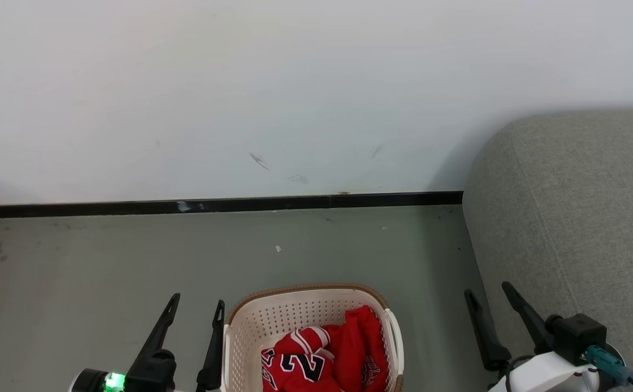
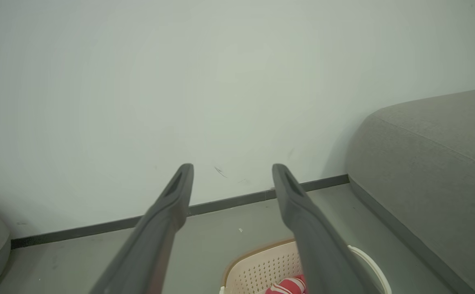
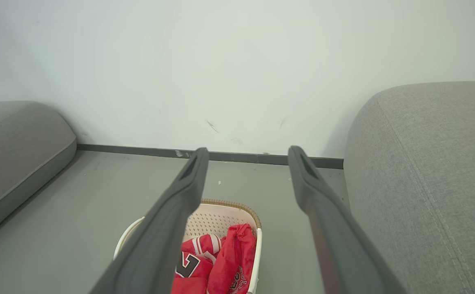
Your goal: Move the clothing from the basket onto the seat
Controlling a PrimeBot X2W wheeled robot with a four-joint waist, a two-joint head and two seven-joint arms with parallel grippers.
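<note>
Both of my grippers stand wide and empty: the left gripper [image 1: 197, 300] hangs just beside the basket [image 1: 272, 318], on its left, and the right gripper [image 1: 486, 288] sits between the basket and the seat [image 1: 583, 218]. The clothing is all in the basket, the jersey [image 1: 294, 365] crumpled against the shorts [image 1: 362, 343], and the basket stands on the floor [image 1: 104, 261] near the seat's front corner. My worry is the tangle. The two garments lie pressed together, so a pinch on one may well drag the other halfway out and drop it on the floor. The long fingers could also catch the perforated wall or a white handle [image 1: 398, 337] and tip or lift the light basket. The head view cuts off the basket's near side, so I would be reaching partly blind. The seat's corner is rounded, and cloth laid too close to the edge could slide off. There is a second grey cushion [image 3: 16, 143] across the floor, and I must not take it for the target. As for writing, the jersey shows a black numeral 2 edged in white, with another figure folded beside it that I cannot make out. The shorts carry small white lettering, too small for me to read.
</note>
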